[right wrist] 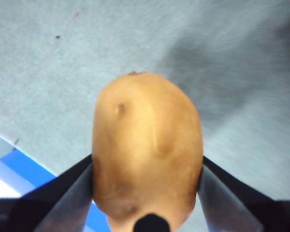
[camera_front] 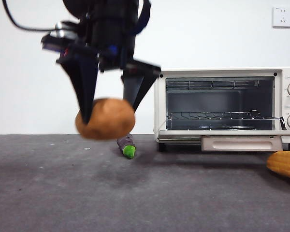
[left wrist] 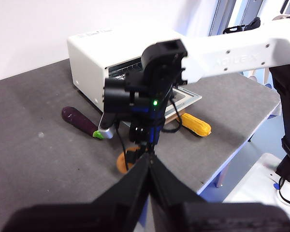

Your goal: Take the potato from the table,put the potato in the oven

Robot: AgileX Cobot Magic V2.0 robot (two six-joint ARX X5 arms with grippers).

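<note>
- Two jaws of the right gripper (camera_front: 109,113) are clamped on opposite flanks of the potato (camera_front: 105,119), which hangs clear above the table (camera_front: 145,193).
- Oven (camera_front: 222,104) stands to one side of the held load in the front view, door down, cavity open and its wire rack showing; the move ahead is judged a sideways carry into that opening.
- Potato's long axis runs between the jaws, out from the wrist; skin is orange-brown, smooth, with a few dark eyes.
- Left gripper (left wrist: 149,164) waits well apart, jaws closed together, empty.
- Eggplant (camera_front: 126,145) and corn cob (camera_front: 284,164) lie on the table, clear of the load.
</note>
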